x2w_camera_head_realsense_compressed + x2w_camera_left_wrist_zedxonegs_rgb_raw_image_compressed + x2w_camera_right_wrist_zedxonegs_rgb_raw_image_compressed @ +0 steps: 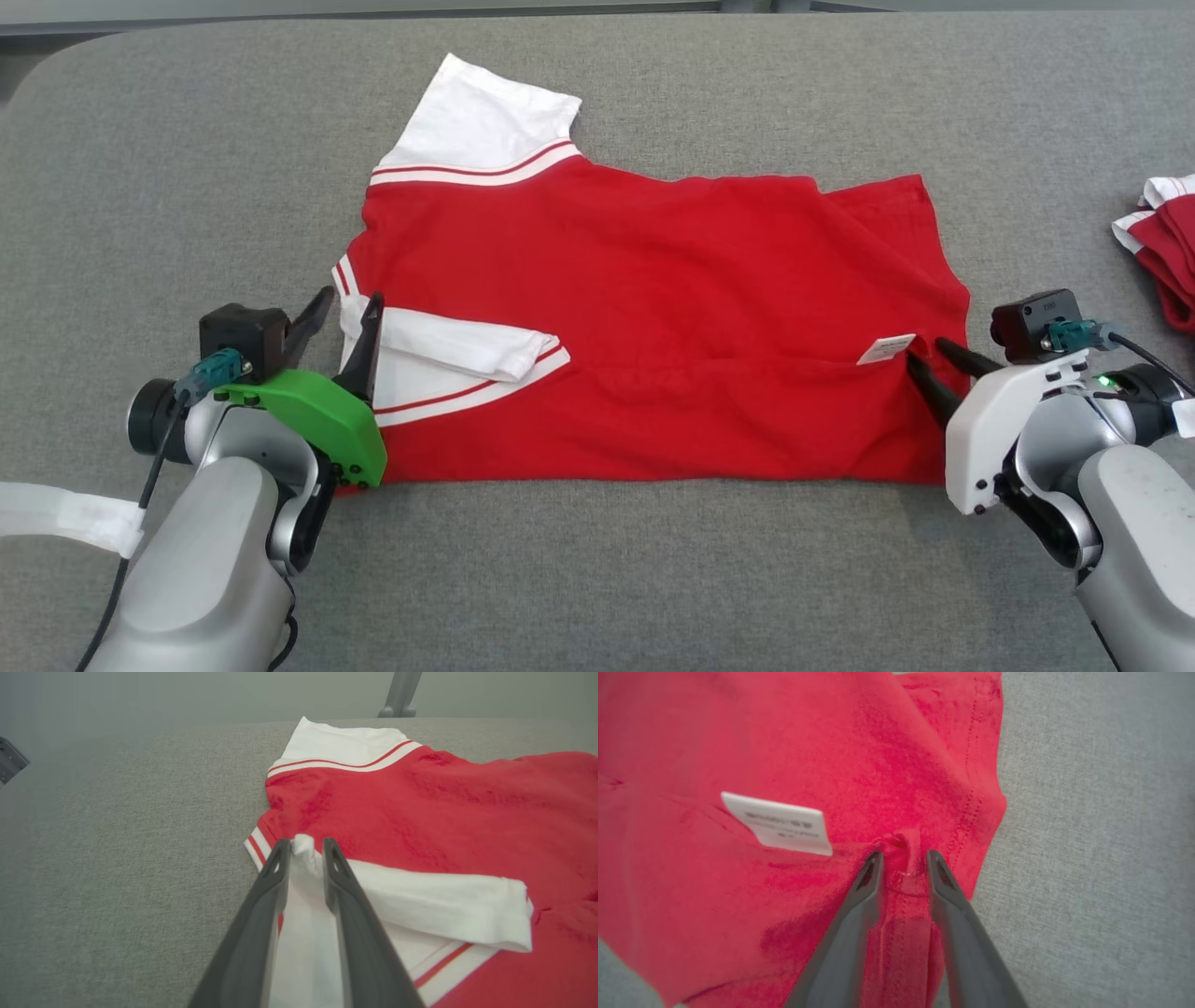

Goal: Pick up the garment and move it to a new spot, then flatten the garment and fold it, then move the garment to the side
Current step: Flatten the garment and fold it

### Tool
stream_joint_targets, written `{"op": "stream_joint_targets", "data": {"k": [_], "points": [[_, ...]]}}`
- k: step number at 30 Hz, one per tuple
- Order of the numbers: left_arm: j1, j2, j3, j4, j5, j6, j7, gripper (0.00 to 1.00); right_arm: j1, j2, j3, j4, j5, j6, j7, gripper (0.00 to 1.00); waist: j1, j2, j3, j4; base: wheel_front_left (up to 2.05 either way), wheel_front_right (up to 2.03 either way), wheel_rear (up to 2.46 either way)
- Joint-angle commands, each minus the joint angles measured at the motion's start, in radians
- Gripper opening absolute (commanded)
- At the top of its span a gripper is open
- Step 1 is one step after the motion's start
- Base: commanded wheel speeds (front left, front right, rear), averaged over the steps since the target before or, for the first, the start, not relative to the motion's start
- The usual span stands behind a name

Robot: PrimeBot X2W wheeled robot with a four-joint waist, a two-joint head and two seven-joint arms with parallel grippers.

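Two edges of garment (653,308) between fingers (264,905)

This looks like a robotics lab or test bay set up for handling cloth, not a home. A broad surface (653,579) covered in plain grey felt-like fabric carries a red short-sleeved shirt with white, red-striped sleeves (653,308). Well to the right of the shirt lies a bundle of matching red-and-white cloth (1162,247). Beyond the shirt stand a bare grey wall (187,695) and a grey metal post (401,695). Just left of the shirt, a black camera block (245,338) with a teal plug rides a silver robot arm (215,551).
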Motion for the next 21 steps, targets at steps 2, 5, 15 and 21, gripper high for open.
{"op": "stream_joint_targets", "data": {"k": [2,5,15,21], "points": [[-0.012,0.006,0.005,0.009,0.01,0.017,-0.032,1.0,-0.001,-0.002,-0.013,-0.011,-0.02,-0.001,-0.034,1.0,0.0,-0.0001,-0.008,-0.002,0.0,0.0,0.0],[0.021,0.01,0.012,0.012,0.012,0.037,-0.058,1.0,0.02,0.002,-0.049,-0.026,-0.045,-0.001,-0.068,1.0,0.0,-0.0001,-0.025,0.003,0.0,0.0,0.0],[0.213,0.065,-0.029,-0.121,0.058,0.133,-0.015,1.0,0.218,0.103,-0.281,-0.245,-0.193,-0.001,-0.076,1.0,0.0,-0.0001,-0.069,0.009,0.0,0.0,0.0],[0.317,0.083,-0.035,-0.224,0.059,0.191,0.022,1.0,0.349,0.195,-0.335,-0.289,-0.246,-0.001,-0.066,1.0,0.0,-0.0001,-0.079,0.006,0.0,0.0,0.0]]}}
